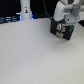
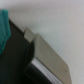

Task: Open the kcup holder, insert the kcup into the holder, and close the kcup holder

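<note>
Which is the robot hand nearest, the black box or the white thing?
The black box: it is the gripper itself. The white thing stands toward the exterior view's left.

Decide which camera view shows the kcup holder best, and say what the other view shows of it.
Neither view shows it. The exterior view shows the gripper, a small dark box above the white table. The wrist view shows a blurred dark surface with pale and teal parts, probably part of the gripper, cut off at the frame's edge.

Both views blurred, gripper (image 1: 63, 31) jaw state unreadable, holder not in wrist view, kcup unseen
</note>
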### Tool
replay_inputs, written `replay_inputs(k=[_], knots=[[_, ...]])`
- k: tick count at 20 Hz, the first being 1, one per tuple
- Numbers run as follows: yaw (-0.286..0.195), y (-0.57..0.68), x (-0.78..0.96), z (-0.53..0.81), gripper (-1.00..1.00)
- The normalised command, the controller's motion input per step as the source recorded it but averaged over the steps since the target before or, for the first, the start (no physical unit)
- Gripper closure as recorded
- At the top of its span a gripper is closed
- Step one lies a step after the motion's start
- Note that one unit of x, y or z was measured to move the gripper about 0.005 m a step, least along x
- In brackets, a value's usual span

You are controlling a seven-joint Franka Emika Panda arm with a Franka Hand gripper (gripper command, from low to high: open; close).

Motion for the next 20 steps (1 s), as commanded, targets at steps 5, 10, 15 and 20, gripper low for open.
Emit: replay_inputs(k=[5, 10, 15, 20], knots=[[0.086, 0.43, -0.71, 0.00, -1.00], [0.057, 0.45, -0.49, 0.21, -1.00], [0.012, 0.15, 0.18, 0.88, -1.00], [-0.011, 0.06, 0.17, 0.42, -1.00]])
